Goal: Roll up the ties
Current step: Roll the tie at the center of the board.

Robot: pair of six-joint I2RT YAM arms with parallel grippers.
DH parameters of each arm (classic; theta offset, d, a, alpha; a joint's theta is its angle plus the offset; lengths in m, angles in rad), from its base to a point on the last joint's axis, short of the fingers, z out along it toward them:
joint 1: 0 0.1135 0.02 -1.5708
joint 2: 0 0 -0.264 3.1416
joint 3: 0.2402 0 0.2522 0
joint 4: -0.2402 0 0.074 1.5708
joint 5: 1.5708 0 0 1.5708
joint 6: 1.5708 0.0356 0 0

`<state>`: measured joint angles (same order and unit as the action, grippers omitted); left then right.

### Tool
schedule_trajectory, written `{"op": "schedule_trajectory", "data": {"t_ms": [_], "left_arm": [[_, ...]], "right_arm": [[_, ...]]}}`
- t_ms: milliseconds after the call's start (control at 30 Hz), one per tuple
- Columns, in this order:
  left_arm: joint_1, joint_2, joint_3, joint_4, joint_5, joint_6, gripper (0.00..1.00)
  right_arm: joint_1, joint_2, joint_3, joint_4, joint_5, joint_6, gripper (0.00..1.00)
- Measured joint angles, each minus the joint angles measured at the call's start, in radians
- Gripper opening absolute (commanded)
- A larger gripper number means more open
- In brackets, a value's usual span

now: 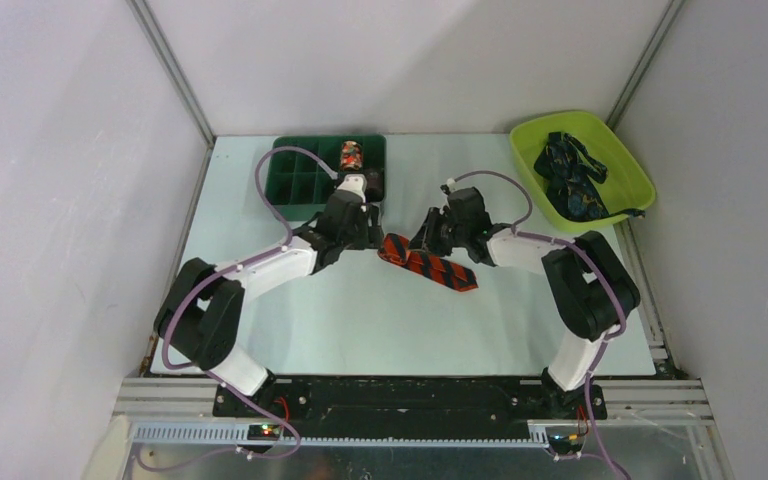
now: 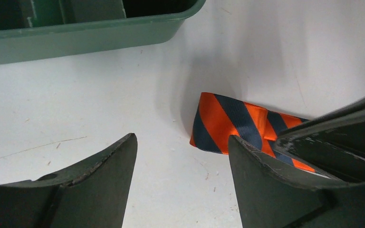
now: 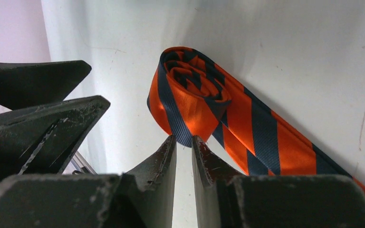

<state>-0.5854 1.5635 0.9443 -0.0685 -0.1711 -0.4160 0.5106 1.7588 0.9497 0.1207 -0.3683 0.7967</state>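
Left gripper (image 2: 181, 140): jaws wide apart, empty, tie (image 2: 223, 121) just beside.
Right gripper (image 3: 183, 138): jaws nearly together, tie's rolled end at tips.

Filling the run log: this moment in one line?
left gripper: open, near striped tie | right gripper: nearly closed at its rolled end, grip unclear | striped tie: partly rolled

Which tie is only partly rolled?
The orange striped tie on the table: coiled end, flat tail. The red patterned one sits rolled in the green tray; the navy one is heaped in the lime bin.
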Motion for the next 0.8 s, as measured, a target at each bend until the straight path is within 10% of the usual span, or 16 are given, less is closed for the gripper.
{"op": "schedule_trajectory", "data": {"t_ms": [800], "left_arm": [[0.024,0.066,-0.016,0.136,0.113,-0.049,0.77]], "right_arm": [[0.003,0.122,0.037,0.041,-0.047,0.026,0.20]]}}
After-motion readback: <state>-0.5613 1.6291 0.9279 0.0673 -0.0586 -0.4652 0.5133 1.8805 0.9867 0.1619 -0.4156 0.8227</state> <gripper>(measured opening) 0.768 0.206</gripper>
